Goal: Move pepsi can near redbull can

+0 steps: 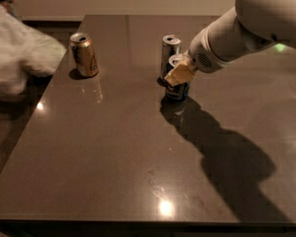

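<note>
Readable text: none on anything on the worktop [113, 147].
pepsi can [178, 92]: logo too dim to read.
redbull can [169, 51]: markings illegible.
pincer [179, 74]: at the pepsi can's top, just beside the redbull can.

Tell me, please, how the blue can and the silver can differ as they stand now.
Colour: the blue can is dark blue, while the silver can is silver-grey.
Shape: the silver can looks slimmer than the blue can.
Contact: the end effector is at the blue can and hides part of it, while the silver can stands free just behind.
Both stand upright, close together on the table.
</note>
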`<state>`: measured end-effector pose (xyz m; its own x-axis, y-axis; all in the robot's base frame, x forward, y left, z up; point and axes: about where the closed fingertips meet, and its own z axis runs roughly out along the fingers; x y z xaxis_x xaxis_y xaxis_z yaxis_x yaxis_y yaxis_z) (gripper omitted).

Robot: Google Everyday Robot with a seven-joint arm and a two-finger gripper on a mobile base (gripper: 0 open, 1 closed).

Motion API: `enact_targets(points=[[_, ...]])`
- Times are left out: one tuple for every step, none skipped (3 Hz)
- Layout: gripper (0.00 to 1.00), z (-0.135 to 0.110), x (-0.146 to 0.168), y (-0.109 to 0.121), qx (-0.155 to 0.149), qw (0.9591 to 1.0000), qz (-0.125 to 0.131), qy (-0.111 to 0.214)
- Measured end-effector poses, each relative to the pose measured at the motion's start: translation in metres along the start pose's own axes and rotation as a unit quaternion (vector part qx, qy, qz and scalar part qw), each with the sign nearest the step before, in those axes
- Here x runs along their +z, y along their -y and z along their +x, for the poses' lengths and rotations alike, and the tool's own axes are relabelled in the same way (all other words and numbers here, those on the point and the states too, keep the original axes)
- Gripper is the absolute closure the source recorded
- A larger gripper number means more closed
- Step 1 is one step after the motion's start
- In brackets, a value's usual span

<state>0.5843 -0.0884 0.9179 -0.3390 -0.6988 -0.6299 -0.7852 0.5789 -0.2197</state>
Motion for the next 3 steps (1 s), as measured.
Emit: enact_targets(points=[[0.13, -0.0011, -0.0005, -0.0012, -0.001, 1.0, 0.0, 0.0], [0.0, -0.0021, -0.0006, -0.0024, -0.002, 1.0, 0.0, 0.001], [0.0, -0.0022, -0.0006, -0.0024, -0.002, 1.0, 0.0, 0.001]])
